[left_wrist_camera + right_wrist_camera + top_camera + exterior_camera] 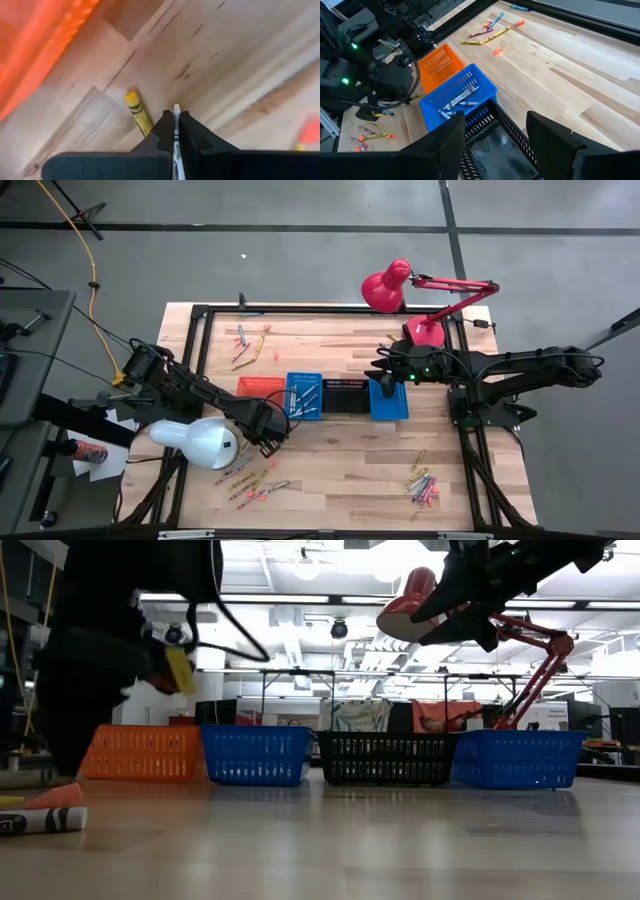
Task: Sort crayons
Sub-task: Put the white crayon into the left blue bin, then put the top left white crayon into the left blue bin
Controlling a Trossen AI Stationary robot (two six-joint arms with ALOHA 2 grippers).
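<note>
My left gripper (176, 131) points down over the near left of the table (268, 442), shut on a white crayon (176, 112). A yellow crayon (138, 112) lies flat on the wood right beside it. More crayons lie loose at the near left (250, 480), near right (422, 485) and far left (250, 345). A row of baskets stands mid-table: orange (260, 387), blue (304, 395), black (345, 395), blue (388, 400). My right gripper (492, 145) hangs open above the black basket (490, 150), touching nothing. My left gripper pinches the white crayon between its two fingers, coming from above and pointing down. The crayon runs along the fingers, and its pointed tip (176, 108) pokes out past the fingertips toward the table. Whether the tip is clear of the wood, I cannot tell.
A white lamp head (200, 442) sits close on the left of my left gripper. A red lamp (390, 285) stands at the far right. The left blue basket (457, 97) holds several crayons. Bare wood lies between the baskets and the near crayon piles.
</note>
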